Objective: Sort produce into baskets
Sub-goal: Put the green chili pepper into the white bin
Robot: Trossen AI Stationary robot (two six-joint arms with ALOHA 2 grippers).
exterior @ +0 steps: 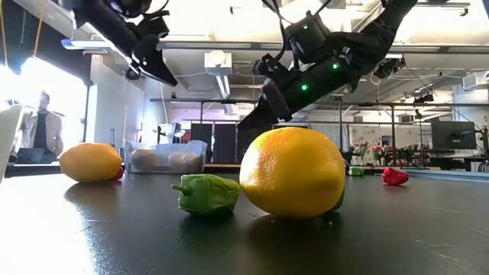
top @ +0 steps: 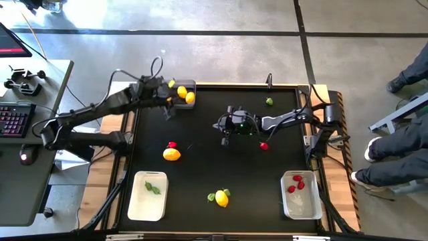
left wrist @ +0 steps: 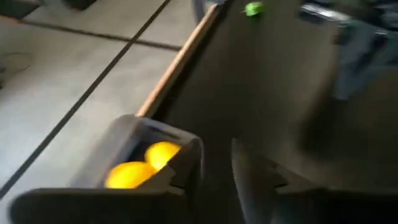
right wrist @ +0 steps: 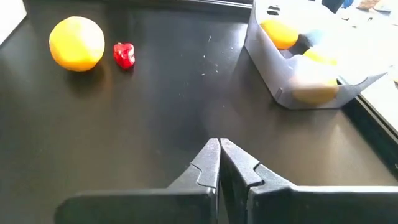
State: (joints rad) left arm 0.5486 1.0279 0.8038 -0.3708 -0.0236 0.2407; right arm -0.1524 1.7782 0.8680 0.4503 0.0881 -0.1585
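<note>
The dark grey basket (top: 189, 86) at the far left holds yellow fruits (left wrist: 163, 153). My left gripper (left wrist: 216, 147) hangs in the air just beside that basket's near side (top: 166, 109), open and with nothing between its fingers. My right gripper (right wrist: 219, 144) is shut and holds nothing over the middle of the table (top: 226, 139). Loose produce rests on the table: an orange (top: 172, 154) with a red piece (top: 172, 144) beside it, a lemon (top: 221, 198) with green pieces (top: 211, 197), a red piece (top: 263, 145) and a green piece (top: 269, 102).
A white basket (top: 137, 207) at the near left holds green pieces. Another white basket (top: 304, 209) at the near right holds red pieces. People's legs show beyond the table's right edge (top: 401, 154). A desk with a keyboard (top: 17, 119) stands to the left.
</note>
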